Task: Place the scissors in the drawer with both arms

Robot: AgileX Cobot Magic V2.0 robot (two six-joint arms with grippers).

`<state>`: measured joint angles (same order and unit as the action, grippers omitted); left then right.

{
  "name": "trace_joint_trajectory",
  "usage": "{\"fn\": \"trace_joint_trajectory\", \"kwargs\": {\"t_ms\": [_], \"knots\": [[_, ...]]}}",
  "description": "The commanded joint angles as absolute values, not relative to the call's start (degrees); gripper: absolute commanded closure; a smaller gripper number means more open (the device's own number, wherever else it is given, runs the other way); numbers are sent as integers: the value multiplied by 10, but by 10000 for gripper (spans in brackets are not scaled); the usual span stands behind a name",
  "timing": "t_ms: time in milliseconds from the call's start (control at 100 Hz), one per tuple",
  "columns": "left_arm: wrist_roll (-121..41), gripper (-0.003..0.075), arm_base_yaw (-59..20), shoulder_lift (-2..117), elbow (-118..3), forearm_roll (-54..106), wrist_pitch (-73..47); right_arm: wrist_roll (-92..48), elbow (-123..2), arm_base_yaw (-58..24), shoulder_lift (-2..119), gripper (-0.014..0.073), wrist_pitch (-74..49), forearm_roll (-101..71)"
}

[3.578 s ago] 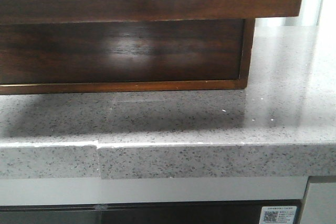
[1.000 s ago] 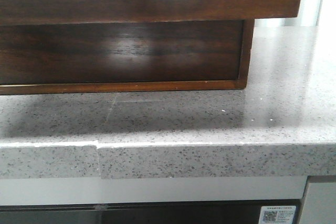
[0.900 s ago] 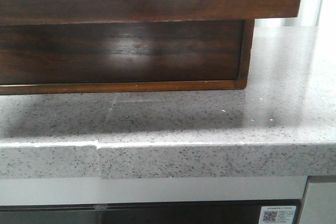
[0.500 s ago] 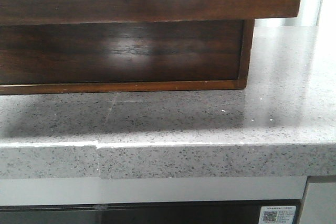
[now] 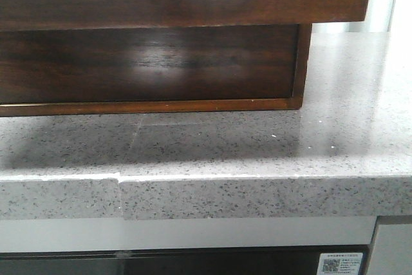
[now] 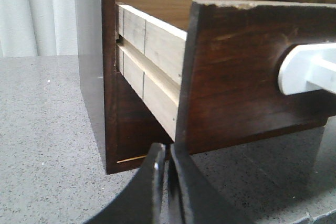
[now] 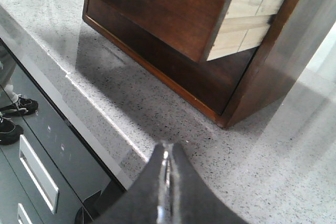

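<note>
The drawer is dark brown and glossy, and it stands pulled out of its wooden frame across the top of the front view. Its pale wooden side shows in the left wrist view, and its front in the right wrist view. The scissors are out of view in every frame. My left gripper is shut and empty, low over the counter by the drawer's left front corner. My right gripper is shut and empty, over the counter in front of the frame's right corner. Neither gripper shows in the front view.
The frame stands on a grey speckled stone counter whose front edge has a seam at the left. Dark glossy cabinet fronts with a long handle lie below. White curtains hang behind the frame.
</note>
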<state>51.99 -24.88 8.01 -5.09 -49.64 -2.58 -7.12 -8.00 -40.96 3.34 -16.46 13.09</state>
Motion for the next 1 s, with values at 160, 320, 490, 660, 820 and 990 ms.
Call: {"fn": "trace_joint_trajectory", "kwargs": {"t_ms": [160, 320, 490, 660, 820, 990], "knots": [[524, 742, -253, 86, -68, -483, 5, -71, -96, -411, 40, 656, -115, 131], [407, 742, -251, 86, -68, -361, 12, -71, -96, -411, 40, 656, -115, 131], [161, 742, -231, 86, -68, -175, 35, -71, -96, -411, 40, 656, -115, 131], [48, 742, -190, 86, -68, -65, 69, -71, -96, -411, 40, 656, -115, 131], [48, 742, -145, 71, -42, -50, 84, -71, -96, -411, 40, 656, -115, 131], [51, 742, -90, 7, 13, -16, 89, -71, -96, -411, 40, 656, -115, 131]]}}
